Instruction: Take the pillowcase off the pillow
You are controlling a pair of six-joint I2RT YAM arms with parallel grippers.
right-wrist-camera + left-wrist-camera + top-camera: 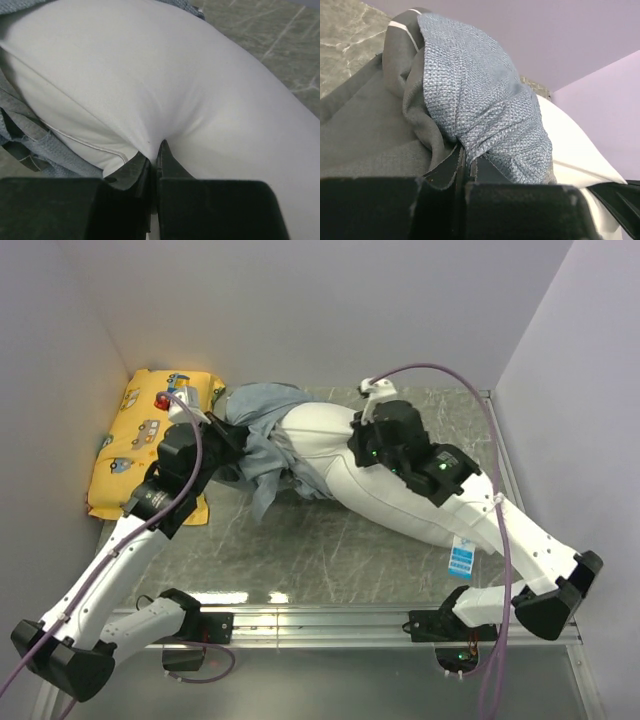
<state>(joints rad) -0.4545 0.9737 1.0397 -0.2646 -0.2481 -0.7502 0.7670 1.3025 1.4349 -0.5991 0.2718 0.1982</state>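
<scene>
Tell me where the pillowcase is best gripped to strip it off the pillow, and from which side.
Grip the pillowcase by its bunched folds, from the left: it is gathered over that end of the pillow, whose white body is mostly bare. The left gripper is shut on such a fold; the right gripper pinches the bare part.

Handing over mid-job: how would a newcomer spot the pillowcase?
On the grey marbled table, find the yellow car-print cushion at the far left. Just right of it, the pillowcase is bunched over the end of the long white pillow. It is the only grey-blue woven fabric, crumpled rather than plump.
</scene>
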